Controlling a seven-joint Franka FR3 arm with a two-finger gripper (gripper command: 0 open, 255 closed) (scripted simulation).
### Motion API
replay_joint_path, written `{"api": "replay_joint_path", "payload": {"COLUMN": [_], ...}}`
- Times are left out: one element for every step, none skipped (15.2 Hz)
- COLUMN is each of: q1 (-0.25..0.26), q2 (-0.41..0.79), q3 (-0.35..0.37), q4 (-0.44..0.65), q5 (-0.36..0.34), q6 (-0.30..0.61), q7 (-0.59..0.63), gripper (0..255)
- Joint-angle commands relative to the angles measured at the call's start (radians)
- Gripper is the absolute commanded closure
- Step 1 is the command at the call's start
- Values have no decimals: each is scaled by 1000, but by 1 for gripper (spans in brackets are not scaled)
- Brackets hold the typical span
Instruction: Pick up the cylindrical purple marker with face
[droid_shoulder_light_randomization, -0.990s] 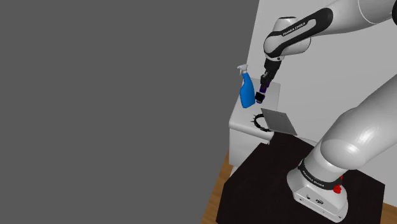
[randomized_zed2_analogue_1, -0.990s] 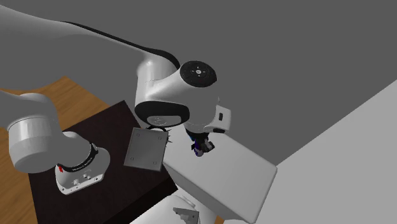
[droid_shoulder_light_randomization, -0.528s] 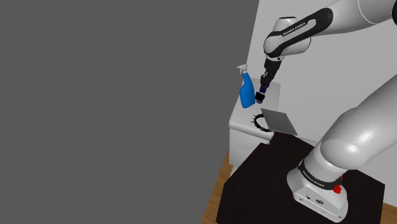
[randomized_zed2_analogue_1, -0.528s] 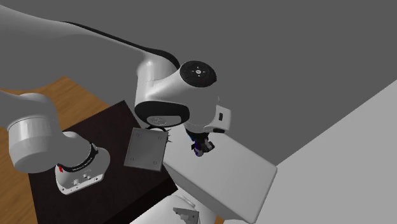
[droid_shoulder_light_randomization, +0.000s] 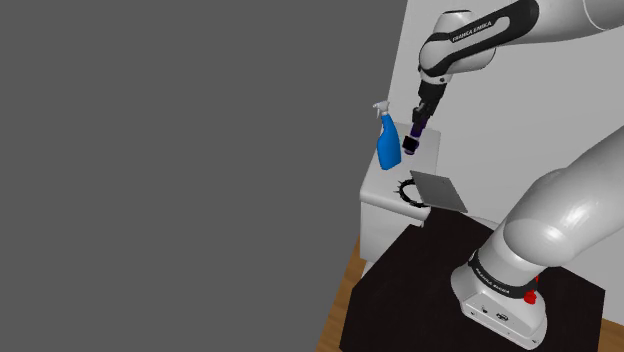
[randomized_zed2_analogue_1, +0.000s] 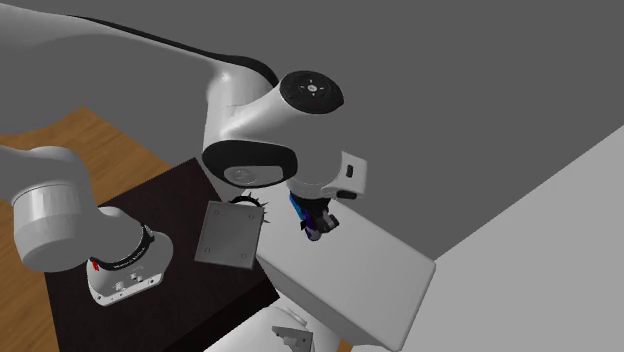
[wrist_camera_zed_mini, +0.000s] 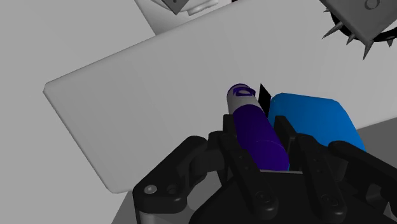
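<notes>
Currently the jaws are clamped on the barrel of the purple marker (wrist_camera_zed_mini: 254, 130), which hangs above the white worktop (wrist_camera_zed_mini: 159, 95), beside the blue spray bottle (droid_shoulder_light_randomization: 387, 143).

White arm (droid_shoulder_light_randomization: 560, 215), black joint bands with white lettering, red-buttoned base (droid_shoulder_light_randomization: 500, 300), black end effector (droid_shoulder_light_randomization: 409, 149)

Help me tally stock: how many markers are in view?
1: the purple marker, clasped in the end effector beside the blue bottle. Others could be hidden behind the arm.
</notes>
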Motion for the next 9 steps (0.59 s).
{"api": "replay_joint_path", "payload": {"q1": [0, -1, -1, -1, -1, -1, -1, -1, -1], "q2": [-14, -20, -26, -32, -37, -42, -47, -48, -47], "q3": [5, 7, 9, 11, 13, 15, 17, 17, 17], "q4": [15, 24, 33, 42, 51, 60, 70, 71, 71], "q5": [-4, -6, -7, -8, -9, -10, -11, -11, -11], "q6": [-29, -43, -58, -72, -86, -100, -114, -116, -116], "q7": [5, 6, 8, 9, 10, 12, 13, 13, 13], "gripper": [255, 255, 255, 255, 255, 255, 255, 255, 255]}}
